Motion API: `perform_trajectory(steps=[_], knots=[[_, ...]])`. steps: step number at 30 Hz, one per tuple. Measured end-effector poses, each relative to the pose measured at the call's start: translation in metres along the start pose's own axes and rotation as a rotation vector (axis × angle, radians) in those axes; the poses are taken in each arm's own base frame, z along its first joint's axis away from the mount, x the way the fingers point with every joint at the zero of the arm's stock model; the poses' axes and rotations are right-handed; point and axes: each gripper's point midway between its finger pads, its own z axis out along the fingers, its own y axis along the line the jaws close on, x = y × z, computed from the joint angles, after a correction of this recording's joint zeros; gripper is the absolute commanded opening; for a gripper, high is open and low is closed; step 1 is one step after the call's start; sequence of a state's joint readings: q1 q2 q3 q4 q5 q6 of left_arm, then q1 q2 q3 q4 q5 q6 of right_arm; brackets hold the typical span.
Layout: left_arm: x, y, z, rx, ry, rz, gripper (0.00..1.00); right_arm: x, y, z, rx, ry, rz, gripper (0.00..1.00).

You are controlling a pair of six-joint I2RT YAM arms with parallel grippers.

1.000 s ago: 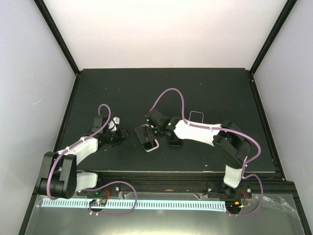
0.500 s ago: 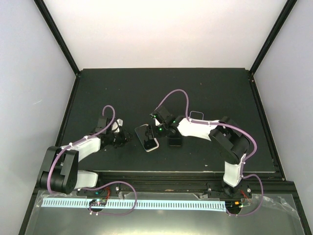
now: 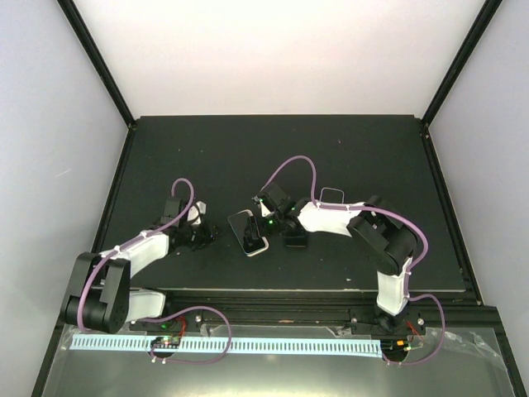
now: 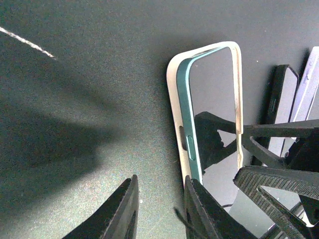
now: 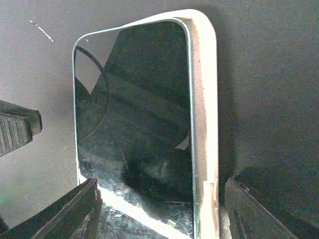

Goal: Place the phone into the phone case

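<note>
While glossy phone [image 4: 214, 114] sits in rounded cream case [image 4: 171, 99], right gripper [image 5: 159, 214] spread astride it, left gripper [image 4: 160, 199] parted, empty.

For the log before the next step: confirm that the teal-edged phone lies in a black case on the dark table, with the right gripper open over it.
One thing is wrong: the case is off-white, not black. The left wrist view shows its pale rim around the teal-edged phone. The rest holds: they lie on the dark table, with the right gripper open over them.

The phone [image 5: 134, 99] lies in the phone case [image 5: 204, 99] (one edge seemingly raised) on the table [image 3: 372, 149].
</note>
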State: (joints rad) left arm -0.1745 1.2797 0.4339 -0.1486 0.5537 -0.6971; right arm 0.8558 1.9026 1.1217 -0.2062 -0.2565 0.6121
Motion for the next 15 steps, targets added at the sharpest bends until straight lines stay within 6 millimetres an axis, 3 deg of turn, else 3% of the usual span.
perform_trajectory(steps=[15], knots=[[0.003,0.001,-0.006,-0.020,0.001,0.047,0.28,0.014,0.018,0.004,-0.150,0.007,0.069,0.59]])
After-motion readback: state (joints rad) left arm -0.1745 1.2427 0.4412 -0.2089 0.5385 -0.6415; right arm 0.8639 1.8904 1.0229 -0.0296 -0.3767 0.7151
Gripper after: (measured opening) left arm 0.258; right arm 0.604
